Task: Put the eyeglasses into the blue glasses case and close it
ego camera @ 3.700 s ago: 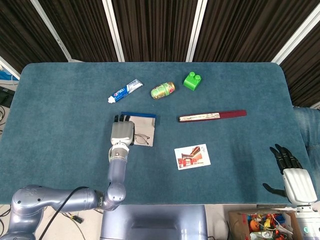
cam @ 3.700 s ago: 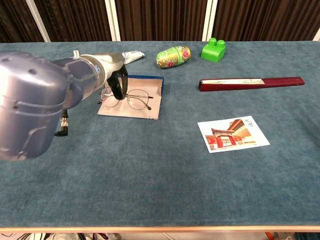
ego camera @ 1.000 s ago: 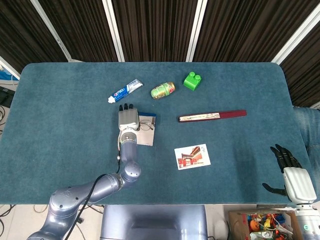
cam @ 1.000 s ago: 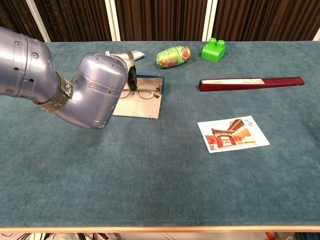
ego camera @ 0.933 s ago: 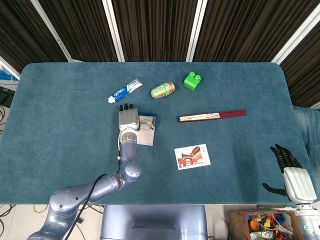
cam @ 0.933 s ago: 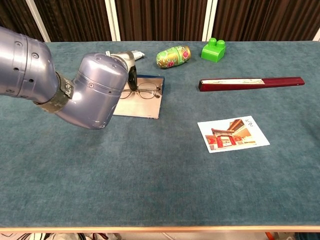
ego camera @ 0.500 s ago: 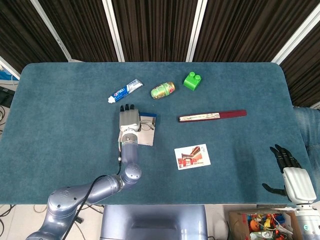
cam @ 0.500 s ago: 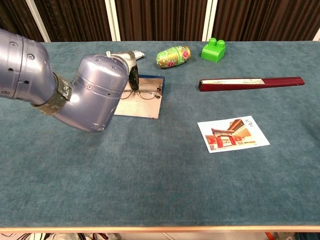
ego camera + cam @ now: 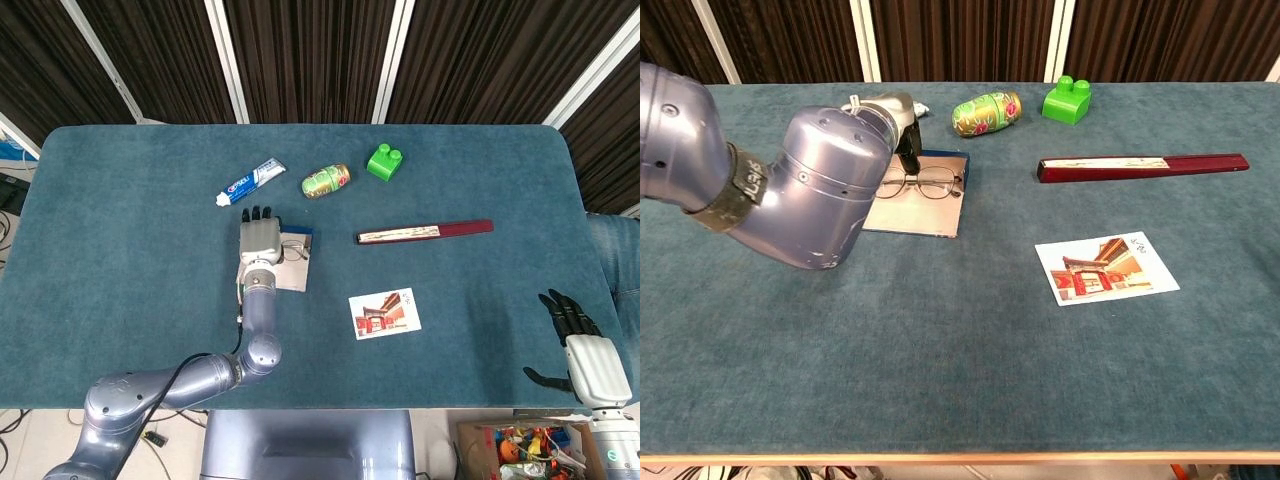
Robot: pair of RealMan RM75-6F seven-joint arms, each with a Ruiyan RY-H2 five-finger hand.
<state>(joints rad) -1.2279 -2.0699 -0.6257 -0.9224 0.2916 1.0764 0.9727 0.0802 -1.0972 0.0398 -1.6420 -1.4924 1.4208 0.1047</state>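
Observation:
The eyeglasses (image 9: 921, 183) lie on the grey lining of the open blue glasses case (image 9: 916, 216), near its raised blue back edge. In the head view the eyeglasses (image 9: 292, 250) show just right of my left hand (image 9: 259, 240), which hovers palm down over the case (image 9: 296, 274). From the chest view, dark fingers (image 9: 908, 158) of that hand reach down to the top rim of the glasses; whether they still pinch it is hidden. My right hand (image 9: 583, 346) hovers with fingers spread at the table's front right edge, holding nothing.
A toothpaste tube (image 9: 252, 181), a green painted egg-shaped doll (image 9: 326, 180) and a green block (image 9: 384, 162) lie behind the case. A closed dark-red fan (image 9: 425, 232) and a postcard (image 9: 384, 313) lie to its right. My left forearm (image 9: 790, 190) blocks the chest view's left side.
My left hand carried the glasses from the case's front part to its back edge. Over the last half second the arm shifted slightly, uncovering the left lens; the right hand stayed still.

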